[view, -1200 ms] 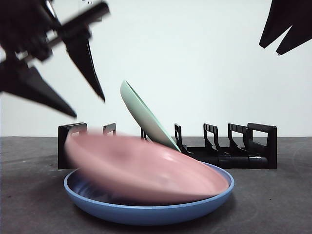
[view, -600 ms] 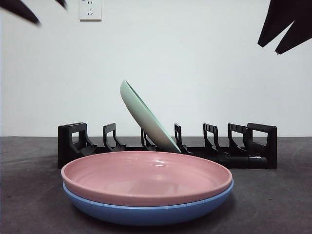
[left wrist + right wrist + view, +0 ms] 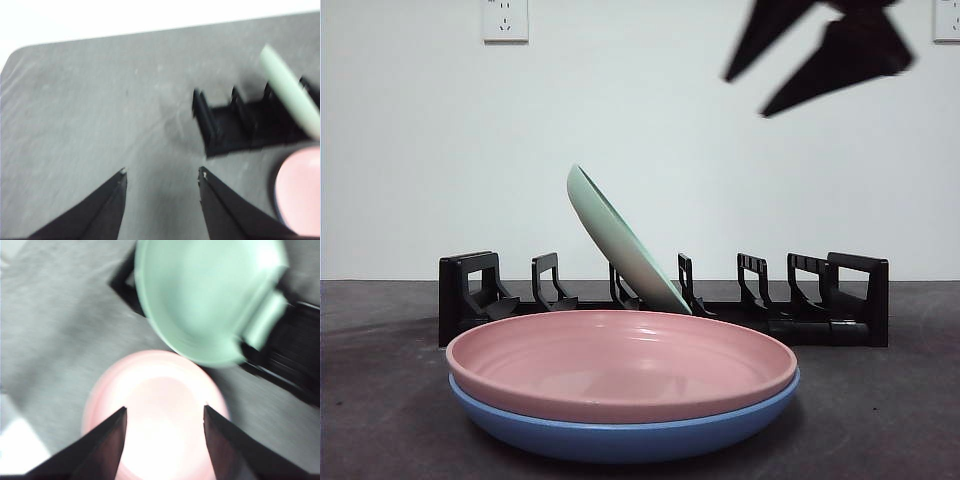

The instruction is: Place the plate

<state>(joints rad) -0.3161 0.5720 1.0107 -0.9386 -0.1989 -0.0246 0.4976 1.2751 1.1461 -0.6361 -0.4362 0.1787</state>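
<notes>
A pink plate [image 3: 620, 362] lies flat inside a blue plate [image 3: 620, 435] at the table's front. A green plate [image 3: 620, 240] leans in a slot of the black dish rack [image 3: 840, 310] behind them. My right gripper [image 3: 760, 92] is open and empty, high at the top right above the plates; its wrist view shows the pink plate [image 3: 155, 410] and green plate [image 3: 205, 295] below its jaws [image 3: 165, 412]. My left gripper [image 3: 161, 172] is open and empty over bare table, beside the rack's end [image 3: 210, 125]; it is out of the front view.
The rack has several empty slots either side of the green plate. A wall outlet [image 3: 505, 18] is on the white wall behind. Grey tabletop [image 3: 90, 100] spreads around the rack.
The pink plate dropped from the left gripper and settled flat in the blue plate. The left gripper rose out of the front view. The right gripper has moved left and inward over the plates.
</notes>
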